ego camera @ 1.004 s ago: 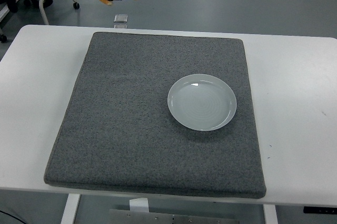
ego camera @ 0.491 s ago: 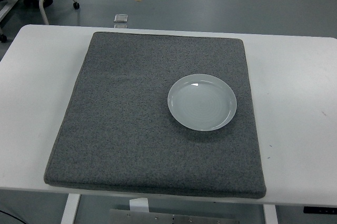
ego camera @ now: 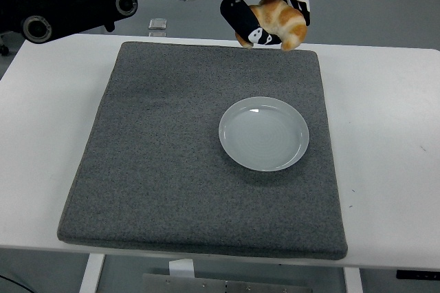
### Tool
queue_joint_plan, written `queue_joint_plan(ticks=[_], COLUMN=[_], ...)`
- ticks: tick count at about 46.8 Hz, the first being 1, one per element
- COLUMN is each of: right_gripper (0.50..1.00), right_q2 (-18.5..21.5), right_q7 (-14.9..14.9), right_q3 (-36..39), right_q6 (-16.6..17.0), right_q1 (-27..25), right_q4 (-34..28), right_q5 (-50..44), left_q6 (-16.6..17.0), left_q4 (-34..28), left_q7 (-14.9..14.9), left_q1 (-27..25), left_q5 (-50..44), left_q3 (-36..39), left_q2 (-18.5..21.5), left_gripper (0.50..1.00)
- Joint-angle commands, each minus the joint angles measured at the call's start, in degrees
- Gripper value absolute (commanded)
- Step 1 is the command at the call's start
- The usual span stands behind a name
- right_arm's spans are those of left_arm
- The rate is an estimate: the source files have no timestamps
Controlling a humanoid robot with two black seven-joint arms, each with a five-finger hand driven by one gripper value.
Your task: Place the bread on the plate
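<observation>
Left hand [ego camera: 271, 18]: fingers closed round the bread [ego camera: 280, 23], held aloft over the mat's [ego camera: 172, 155] far edge. Plate [ego camera: 264, 133]: empty, below and nearer than the hand. Right hand unseen.

A robotics lab: bare grey floor [ego camera: 385, 4], white table [ego camera: 385, 100], grey foam mat [ego camera: 165, 148].

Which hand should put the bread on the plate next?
The left hand: it already grips the bread above the mat's far edge, beyond the empty plate. The right hand isn't in view.
</observation>
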Motion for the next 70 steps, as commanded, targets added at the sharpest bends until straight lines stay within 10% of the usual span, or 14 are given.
queue_joint_plan(ticks=[1, 70], right_gripper=[0.932, 0.932], right_q2=[0.0, 0.0], right_q7=[0.02, 0.02], right_q3=[0.03, 0.03], right_q6=[0.0, 0.0], right_q1=[-0.02, -0.02], right_q4=[0.0, 0.0], right_q5=[0.0, 0.0], left_q6=[0.04, 6.98], left_q4=[0.09, 15.29], left_q7=[0.1, 0.98], left_q1=[1.24, 20.31], left_q5=[2.15, 16.92], left_q3=[0.1, 1.07], left_q2=[-1.31, -16.26], left_gripper=[0.5, 0.5])
